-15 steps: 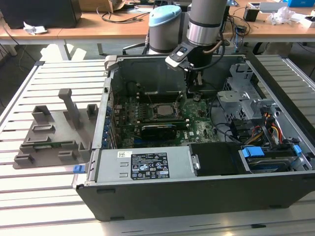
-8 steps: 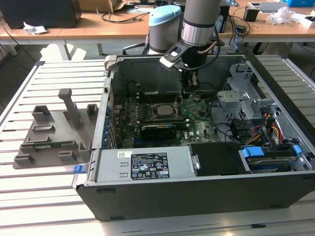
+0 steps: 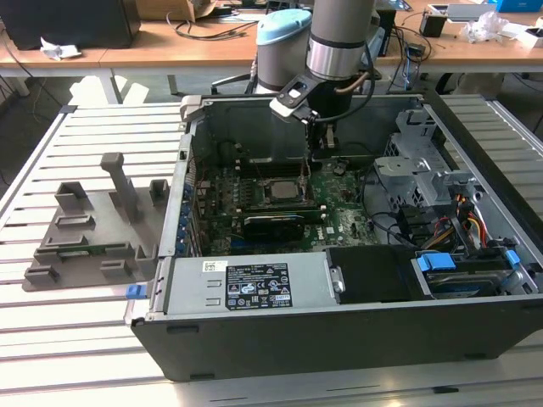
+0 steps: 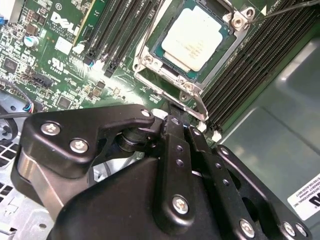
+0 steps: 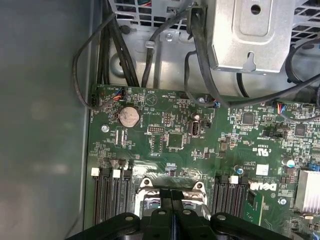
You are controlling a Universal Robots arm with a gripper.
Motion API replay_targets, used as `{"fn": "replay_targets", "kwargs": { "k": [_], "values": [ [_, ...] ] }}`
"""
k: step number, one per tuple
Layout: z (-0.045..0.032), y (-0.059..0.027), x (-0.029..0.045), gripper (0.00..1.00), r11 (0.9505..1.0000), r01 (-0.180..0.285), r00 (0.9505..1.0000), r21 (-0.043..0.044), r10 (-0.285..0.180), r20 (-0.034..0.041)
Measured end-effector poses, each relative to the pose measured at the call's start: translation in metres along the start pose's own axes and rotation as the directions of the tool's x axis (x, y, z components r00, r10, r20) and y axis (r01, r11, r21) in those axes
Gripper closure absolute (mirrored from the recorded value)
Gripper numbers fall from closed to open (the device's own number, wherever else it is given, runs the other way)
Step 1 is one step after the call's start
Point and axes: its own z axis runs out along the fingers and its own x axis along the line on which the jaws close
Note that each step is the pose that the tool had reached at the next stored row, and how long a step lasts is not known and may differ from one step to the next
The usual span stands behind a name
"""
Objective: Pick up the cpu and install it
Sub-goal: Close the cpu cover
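Observation:
The cpu (image 4: pixel 196 36), a flat square chip with a shiny silver top, lies in the motherboard's socket with the metal frame (image 4: pixel 150 65) around it. In the exterior view the socket (image 3: pixel 280 188) sits mid-board inside the open computer case. My gripper (image 4: pixel 172 117) hangs just above the board beside the socket's edge, its two black fingers pressed together with nothing between them. In the first wrist view the gripper (image 5: pixel 172 194) shows its shut fingers over the socket frame (image 5: pixel 146 184). The exterior view has the gripper (image 3: pixel 316 154) a little behind the socket.
Memory slots (image 4: pixel 250 70) flank the socket on both sides. Black cables (image 5: pixel 150 55) and a metal drive cage (image 3: pixel 407 170) crowd the case toward the exterior view's right. A grey plastic tray (image 3: pixel 93 229) stands on the slatted table at the exterior view's left.

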Motion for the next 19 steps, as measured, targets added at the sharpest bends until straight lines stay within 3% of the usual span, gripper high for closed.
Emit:
{"fn": "replay_targets", "kwargs": {
  "k": [9,14,19],
  "values": [
    [0.0040,-0.0093,0.0008,0.89,1.0000,0.000,1.0000,0.0000,0.000,0.0001],
    [0.0147,-0.0253,0.0023,0.89,1.0000,0.000,1.0000,0.0000,0.000,-0.0001],
    [0.0185,-0.0433,0.0036,0.89,1.0000,0.000,1.0000,0.0001,0.000,0.0001]
  ]
}}
